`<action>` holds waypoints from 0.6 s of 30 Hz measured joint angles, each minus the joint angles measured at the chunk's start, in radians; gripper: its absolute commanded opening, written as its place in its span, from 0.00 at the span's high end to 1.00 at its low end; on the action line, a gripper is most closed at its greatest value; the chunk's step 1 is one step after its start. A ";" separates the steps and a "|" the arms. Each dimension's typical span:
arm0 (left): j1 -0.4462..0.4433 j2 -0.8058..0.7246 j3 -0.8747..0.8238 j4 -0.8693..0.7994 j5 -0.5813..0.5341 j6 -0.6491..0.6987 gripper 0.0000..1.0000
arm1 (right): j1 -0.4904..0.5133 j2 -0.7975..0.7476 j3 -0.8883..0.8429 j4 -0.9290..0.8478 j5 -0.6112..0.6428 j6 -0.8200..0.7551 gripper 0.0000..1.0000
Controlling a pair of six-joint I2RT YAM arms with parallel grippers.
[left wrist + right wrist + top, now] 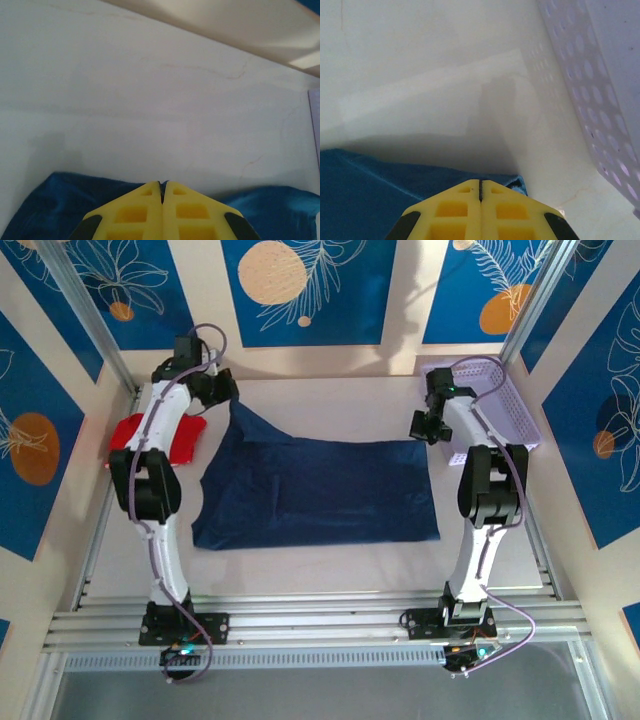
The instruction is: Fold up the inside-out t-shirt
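- My left tool is pressed together, pinching the shirt's far left corner, which peaks up off the worktop.
- My right tool is pressed together at the far right corner, seemingly nipping it.
- The shirt lies mid-worktop as one broad slab.
- I judge this early: corners gripped, folds not yet made.

A large dark navy-blue cloth t-shirt lies spread mostly flat across the middle of the table as a wide, smooth shape. Its far-left corner rises into a peak.
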State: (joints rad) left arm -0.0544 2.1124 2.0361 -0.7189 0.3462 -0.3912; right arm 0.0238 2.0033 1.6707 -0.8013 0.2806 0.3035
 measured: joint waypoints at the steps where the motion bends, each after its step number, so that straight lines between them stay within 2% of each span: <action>1: 0.000 -0.029 -0.037 -0.003 -0.004 0.002 1.00 | 0.000 -0.016 -0.017 0.003 0.000 -0.002 1.00; 10: 0.000 -0.304 -0.355 -0.002 -0.024 -0.009 1.00 | -0.015 -0.130 -0.157 0.008 -0.002 -0.002 1.00; 18: 0.000 -0.480 -0.489 -0.030 -0.013 -0.053 1.00 | -0.031 -0.197 -0.219 0.003 -0.019 -0.002 1.00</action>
State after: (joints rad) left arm -0.0544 1.6329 1.5471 -0.7490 0.3328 -0.4442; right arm -0.0074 1.8061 1.4517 -0.7982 0.2619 0.3016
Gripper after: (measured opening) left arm 0.036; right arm 0.057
